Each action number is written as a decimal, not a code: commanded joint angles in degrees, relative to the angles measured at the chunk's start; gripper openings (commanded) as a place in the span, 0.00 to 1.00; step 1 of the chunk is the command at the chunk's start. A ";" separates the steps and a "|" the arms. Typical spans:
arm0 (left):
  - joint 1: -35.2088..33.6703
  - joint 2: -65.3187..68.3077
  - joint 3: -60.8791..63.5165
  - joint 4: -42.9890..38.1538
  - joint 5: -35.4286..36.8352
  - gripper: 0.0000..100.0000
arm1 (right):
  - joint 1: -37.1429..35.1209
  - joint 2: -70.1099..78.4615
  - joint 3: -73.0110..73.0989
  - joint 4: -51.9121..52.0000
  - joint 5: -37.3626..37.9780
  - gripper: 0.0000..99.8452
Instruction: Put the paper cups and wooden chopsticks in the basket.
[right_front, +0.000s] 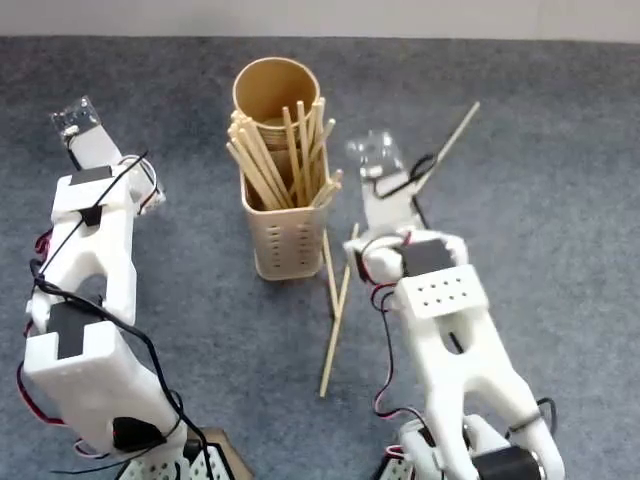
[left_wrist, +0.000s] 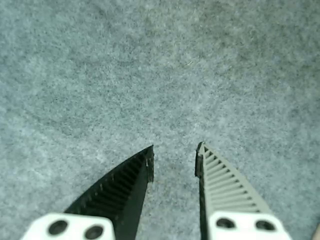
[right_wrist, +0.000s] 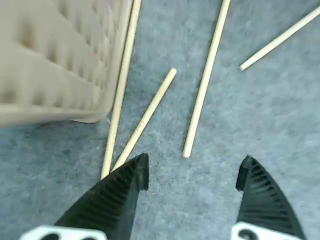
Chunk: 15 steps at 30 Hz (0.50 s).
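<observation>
Right gripper (right_wrist: 192, 167): fingers apart above grey carpet (left_wrist: 150, 75). Just ahead of the gap lies the tip of one of the loose chopsticks (right_wrist: 205, 80), thin, pale, round wood. Two more start by the finger nearer the basket (right_wrist: 50, 60), one along its perforated beige wall. The basket holds a fanned chopstick bundle (right_front: 290, 150) and a tan cup (right_front: 275, 90). Left gripper (left_wrist: 175, 152): fingers apart, bare carpet between them.

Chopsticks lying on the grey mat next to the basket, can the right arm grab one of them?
Probably yes. The right arm hangs over the loose chopsticks beside the basket, its jaws open, with nothing between. The nearest stick lies close to the basket wall, which might crowd one jaw.
</observation>
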<state>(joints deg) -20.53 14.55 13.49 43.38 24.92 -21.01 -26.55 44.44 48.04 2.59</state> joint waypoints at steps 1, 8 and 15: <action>1.27 -0.31 -0.48 -0.88 0.18 0.16 | 0.48 2.24 7.96 -14.11 -3.25 0.28; 1.19 -0.31 -0.66 -0.88 0.18 0.16 | -1.98 6.64 13.41 -26.42 -5.27 0.28; 1.19 -0.31 -0.66 -0.88 0.18 0.16 | -5.93 7.78 13.32 -26.42 -4.13 0.28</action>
<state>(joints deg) -20.53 14.55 13.49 43.38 24.92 -26.02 -18.81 58.15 22.37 -2.42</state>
